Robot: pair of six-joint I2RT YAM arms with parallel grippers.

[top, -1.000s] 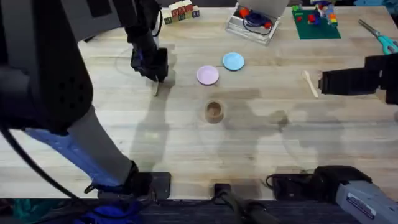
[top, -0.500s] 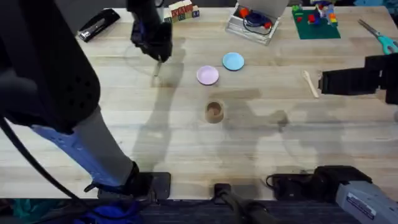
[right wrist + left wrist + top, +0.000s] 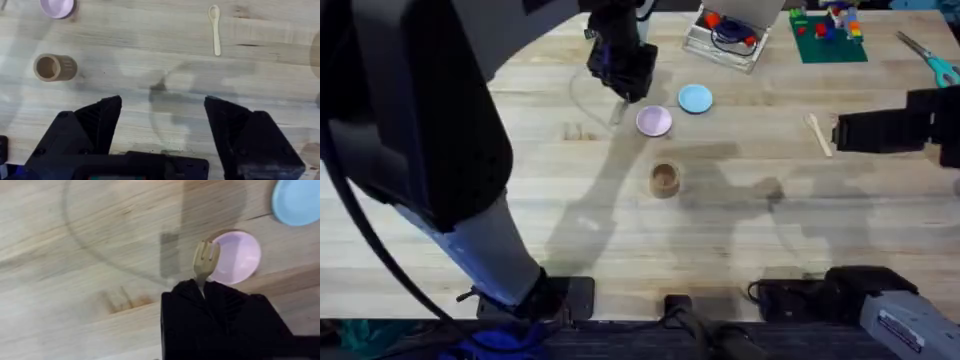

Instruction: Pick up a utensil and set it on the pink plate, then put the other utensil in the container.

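My left gripper (image 3: 623,88) is shut on the small wooden fork (image 3: 617,112), which hangs tines down just left of the pink plate (image 3: 654,121). In the left wrist view the fork (image 3: 205,261) sticks out from between the black fingers, its tines over the edge of the pink plate (image 3: 236,257). The brown container (image 3: 664,180) stands upright nearer the bases. The tineless wooden utensil (image 3: 819,134) lies flat on the table at the right, beside my right gripper (image 3: 840,132). That gripper (image 3: 162,112) is open and holds nothing, with the utensil (image 3: 215,31) ahead of it.
A light blue plate (image 3: 695,98) sits right of the pink one. At the far edge are a clear box with red items (image 3: 725,35), a green board with bricks (image 3: 828,35), wooden blocks (image 3: 610,18) and scissors (image 3: 932,62).
My left gripper lifted the fork off the table at the left and carried it right, up to the pink plate. The right arm has not moved.
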